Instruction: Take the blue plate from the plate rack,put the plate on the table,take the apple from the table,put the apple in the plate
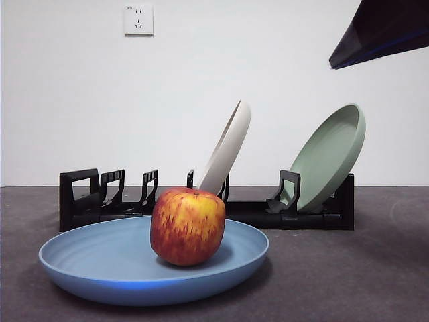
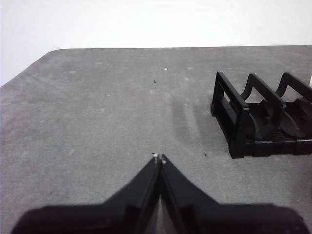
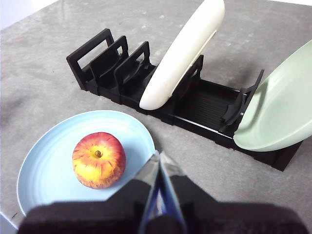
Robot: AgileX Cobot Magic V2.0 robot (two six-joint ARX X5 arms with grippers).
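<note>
The blue plate (image 1: 100, 265) lies flat on the table (image 1: 348, 268) in front of the plate rack (image 1: 255, 213). The apple (image 1: 187, 226) sits upright in the plate, right of its middle. In the right wrist view the apple (image 3: 99, 160) rests in the plate (image 3: 53, 156) with the rack (image 3: 204, 105) behind. My right gripper (image 3: 159, 157) is shut and empty, raised over the table to the right of the plate and the apple; it shows as a dark tip (image 1: 382, 33) at the top right of the front view. My left gripper (image 2: 159, 158) is shut and empty over bare table beside the rack's loop end (image 2: 229, 114).
A cream-white plate (image 1: 228, 147) leans in the rack's middle slot and a sage-green plate (image 1: 332, 154) leans at its right end. They also show in the right wrist view: the cream plate (image 3: 185, 53) and the green plate (image 3: 280, 114). A wall socket (image 1: 138, 19) is behind.
</note>
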